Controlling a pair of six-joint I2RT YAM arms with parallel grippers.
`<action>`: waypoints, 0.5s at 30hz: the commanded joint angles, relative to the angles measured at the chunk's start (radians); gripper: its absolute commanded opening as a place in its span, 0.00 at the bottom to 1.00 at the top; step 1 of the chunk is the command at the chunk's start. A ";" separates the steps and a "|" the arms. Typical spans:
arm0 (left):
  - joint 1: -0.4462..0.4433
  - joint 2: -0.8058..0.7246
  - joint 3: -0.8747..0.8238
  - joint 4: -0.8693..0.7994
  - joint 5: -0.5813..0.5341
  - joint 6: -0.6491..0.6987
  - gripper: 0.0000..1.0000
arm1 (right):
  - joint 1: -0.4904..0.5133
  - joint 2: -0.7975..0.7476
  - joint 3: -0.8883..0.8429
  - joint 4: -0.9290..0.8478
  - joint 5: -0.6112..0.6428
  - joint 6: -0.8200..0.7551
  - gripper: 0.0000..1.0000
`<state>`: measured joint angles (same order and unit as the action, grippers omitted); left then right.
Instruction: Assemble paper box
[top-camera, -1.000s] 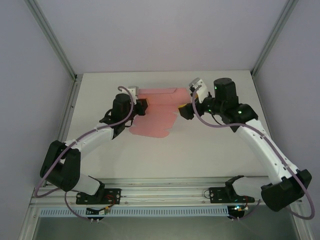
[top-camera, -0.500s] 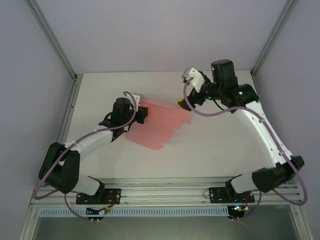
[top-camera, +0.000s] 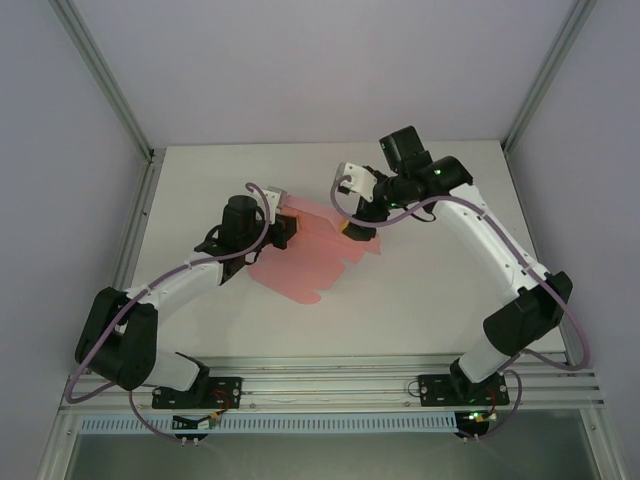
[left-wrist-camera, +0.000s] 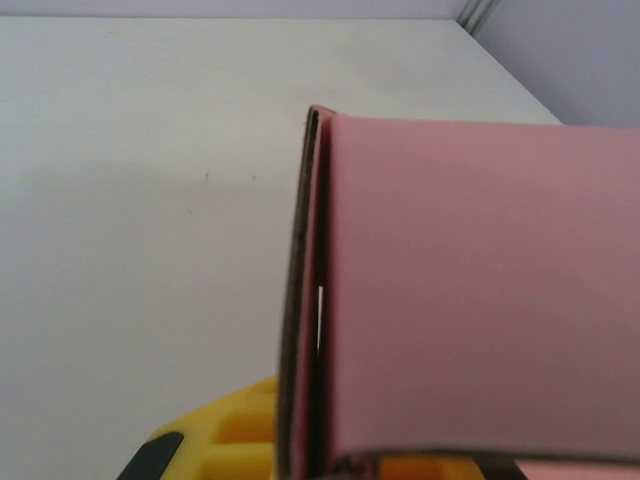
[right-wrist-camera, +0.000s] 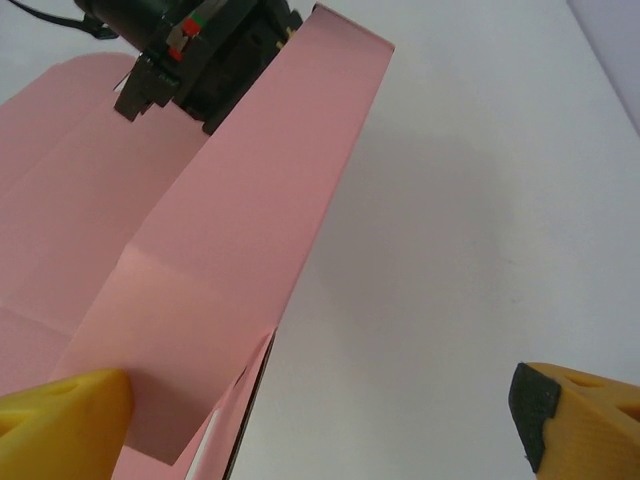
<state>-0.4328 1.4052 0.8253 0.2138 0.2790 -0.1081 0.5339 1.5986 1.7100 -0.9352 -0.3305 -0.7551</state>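
Note:
The paper box (top-camera: 305, 262) is a flat pink die-cut sheet held up above mid-table, with its far flap (right-wrist-camera: 250, 220) folded up along a crease. My left gripper (top-camera: 287, 228) is shut on the sheet's far-left end; in the left wrist view the pink card (left-wrist-camera: 470, 300) comes out of the jaws (left-wrist-camera: 330, 465), folded layers edge-on. My right gripper (top-camera: 356, 226) stands wide open at the right end of that raised flap. In the right wrist view the flap's end lies against the left fingertip (right-wrist-camera: 60, 420), and the other fingertip (right-wrist-camera: 580, 425) is far off over bare table.
White table (top-camera: 430, 300) with an aluminium frame post at each back corner (top-camera: 150, 155) and a rail along the near edge (top-camera: 330, 385). Bare surface lies to the right of and in front of the sheet. The left arm's wrist (right-wrist-camera: 195, 50) shows behind the flap.
My right arm has swung left and turned its wrist, bringing the open gripper down to the flap's right end. The left gripper has kept its grip while the sheet turned slightly.

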 joint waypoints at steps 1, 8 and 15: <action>0.003 -0.030 0.012 0.050 0.096 -0.030 0.00 | 0.016 -0.023 -0.059 0.143 -0.001 0.030 0.97; 0.000 -0.002 0.006 0.100 0.157 -0.085 0.00 | 0.079 -0.066 -0.239 0.587 0.137 0.212 0.97; -0.006 -0.012 -0.012 0.122 0.050 -0.153 0.00 | 0.111 -0.099 -0.367 0.895 0.495 0.333 1.00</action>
<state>-0.4042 1.4200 0.8173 0.2245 0.2371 -0.2218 0.6289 1.4940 1.3777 -0.3058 -0.0280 -0.5030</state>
